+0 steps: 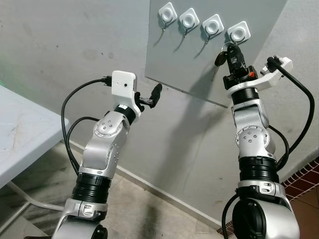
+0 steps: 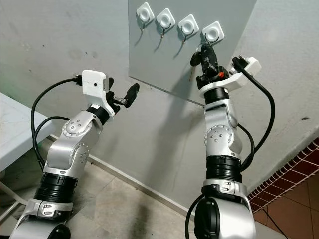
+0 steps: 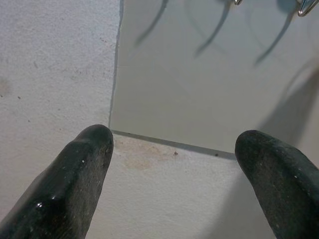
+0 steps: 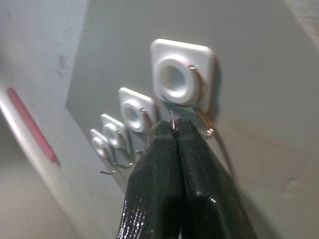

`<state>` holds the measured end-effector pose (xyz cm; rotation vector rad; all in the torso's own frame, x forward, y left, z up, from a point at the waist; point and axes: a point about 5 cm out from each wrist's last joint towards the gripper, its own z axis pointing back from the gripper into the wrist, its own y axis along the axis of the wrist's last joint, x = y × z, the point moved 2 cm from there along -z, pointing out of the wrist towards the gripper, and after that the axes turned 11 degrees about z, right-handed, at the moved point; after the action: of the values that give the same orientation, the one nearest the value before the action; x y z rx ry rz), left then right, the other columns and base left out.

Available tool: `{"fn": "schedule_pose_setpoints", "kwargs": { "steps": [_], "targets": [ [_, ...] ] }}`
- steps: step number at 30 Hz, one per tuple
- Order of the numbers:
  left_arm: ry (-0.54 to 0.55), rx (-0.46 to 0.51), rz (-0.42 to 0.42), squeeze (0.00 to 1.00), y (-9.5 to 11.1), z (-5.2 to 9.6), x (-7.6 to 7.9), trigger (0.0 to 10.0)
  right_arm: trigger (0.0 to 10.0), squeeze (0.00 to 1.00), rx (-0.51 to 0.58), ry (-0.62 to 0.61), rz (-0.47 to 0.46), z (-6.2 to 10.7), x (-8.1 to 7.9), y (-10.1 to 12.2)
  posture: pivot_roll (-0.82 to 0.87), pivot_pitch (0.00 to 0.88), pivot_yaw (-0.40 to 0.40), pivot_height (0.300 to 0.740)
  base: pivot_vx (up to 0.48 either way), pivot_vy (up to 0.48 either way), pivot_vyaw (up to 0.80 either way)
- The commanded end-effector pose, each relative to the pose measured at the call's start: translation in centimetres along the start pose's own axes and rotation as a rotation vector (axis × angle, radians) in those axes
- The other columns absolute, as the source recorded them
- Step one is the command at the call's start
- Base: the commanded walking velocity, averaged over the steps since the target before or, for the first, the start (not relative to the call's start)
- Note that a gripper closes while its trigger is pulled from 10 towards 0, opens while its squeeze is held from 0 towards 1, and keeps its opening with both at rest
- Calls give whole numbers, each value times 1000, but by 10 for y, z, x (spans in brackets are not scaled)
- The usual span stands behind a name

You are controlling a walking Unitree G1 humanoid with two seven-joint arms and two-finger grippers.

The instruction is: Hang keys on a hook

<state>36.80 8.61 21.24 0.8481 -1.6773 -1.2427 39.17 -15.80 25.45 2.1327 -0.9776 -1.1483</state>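
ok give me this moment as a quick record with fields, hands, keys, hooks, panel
right hand: raised to the rightmost hook, fingers pressed together on a thin metal key ring
keys: dark key hanging beside the right hand, just under the rightmost hook
rightmost hook: white square base with a wire hook; ring tip is at it, whether it is over the wire cannot be told
other hooks: three more in the row, bare
panel: grey, on the wall, carries all four hooks
left hand: open, held up near the panel's lower corner, holding nothing
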Motion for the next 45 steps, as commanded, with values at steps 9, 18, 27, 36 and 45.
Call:
{"fn": "schedule_pose_setpoints", "kwargs": {
  "steps": [9, 18, 27, 36, 45],
  "targets": [
    [-8, 18, -1, 0, 7, -2, 4, 10000, 10000, 0, 2, -108, -17, -3, 15, 4, -30, 0, -92, 724, 0, 0, 0],
    [-4, 19, 2, 0, 7, -1, 3, 10000, 10000, 0, 29, 15, -6, -3, -1, 6, -29, 0, -91, 724, 0, 0, 0],
    [-5, 20, 4, 0, 7, -2, 3, 10000, 10000, 0, 41, 113, -12, -1, -16, 7, -31, 0, -92, 724, 0, 0, 0],
    [-3, 21, 6, 0, 7, -2, 3, 10000, 10000, 0, 19, 111, -5, 4, -14, 1, -30, 0, -93, 724, 0, 0, 0],
    [-4, 21, 6, 0, 7, -2, 4, 10000, 10000, 0, 61, 65, -5, 2, -7, 10, -31, 0, -93, 724, 0, 0, 0]
  ]
}}
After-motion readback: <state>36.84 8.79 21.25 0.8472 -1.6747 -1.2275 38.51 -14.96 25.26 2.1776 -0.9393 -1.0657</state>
